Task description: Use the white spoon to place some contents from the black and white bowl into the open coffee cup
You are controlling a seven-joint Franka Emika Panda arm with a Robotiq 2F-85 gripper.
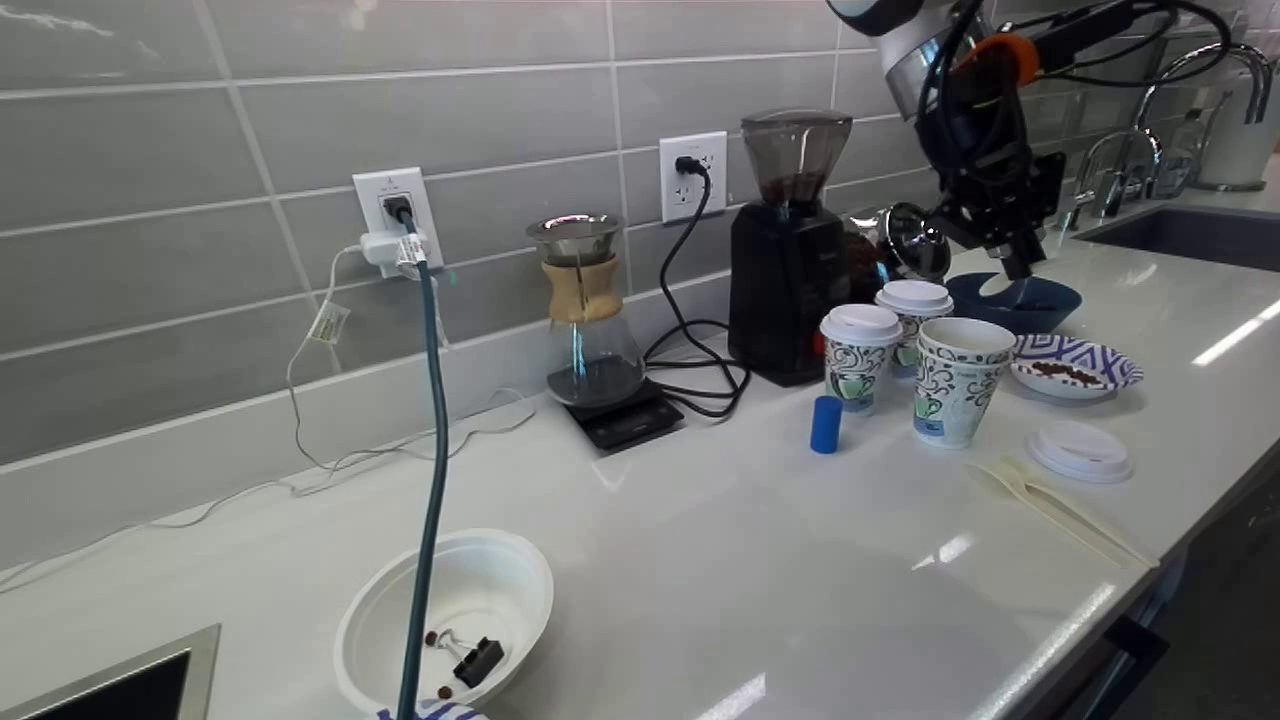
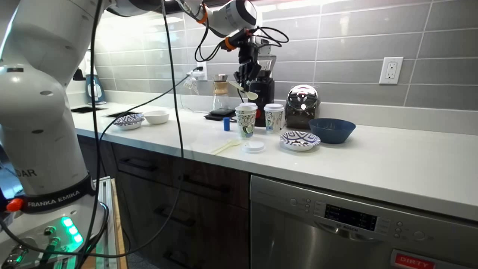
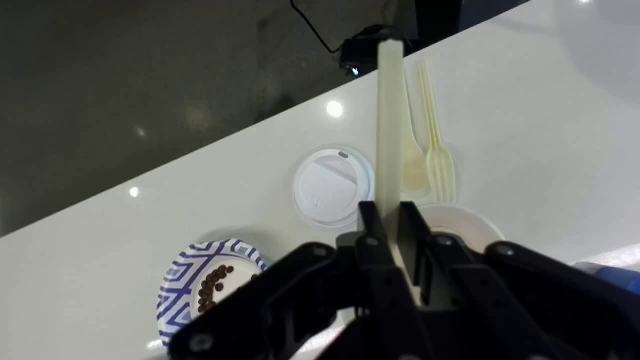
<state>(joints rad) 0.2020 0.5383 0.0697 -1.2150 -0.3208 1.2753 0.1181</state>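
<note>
My gripper (image 3: pixel 386 207) is shut on the handle of the white spoon (image 3: pixel 390 115). In both exterior views the gripper (image 1: pixel 1017 262) (image 2: pixel 243 83) is raised above the counter near the cups. The spoon's scoop shows in both exterior views (image 1: pixel 996 284) (image 2: pixel 251 96); I cannot tell whether it carries anything. The scoop is hidden behind the fingers in the wrist view. The open coffee cup (image 1: pixel 962 385) (image 2: pixel 245 125) stands upright, partly hidden under the gripper in the wrist view (image 3: pixel 467 220). The black and white bowl (image 1: pixel 1075 362) (image 2: pixel 300 139) (image 3: pixel 182 287) holds dark beans.
Two lidded cups (image 1: pixel 860 350) (image 2: pixel 274 116) and a coffee grinder (image 1: pixel 790 270) stand behind the open cup. A loose lid (image 1: pixel 1080 452) and plastic utensils (image 3: pixel 440 160) lie near the front edge. A dark blue bowl (image 2: pixel 331 131) and a blue cylinder (image 1: pixel 826 425) are close by.
</note>
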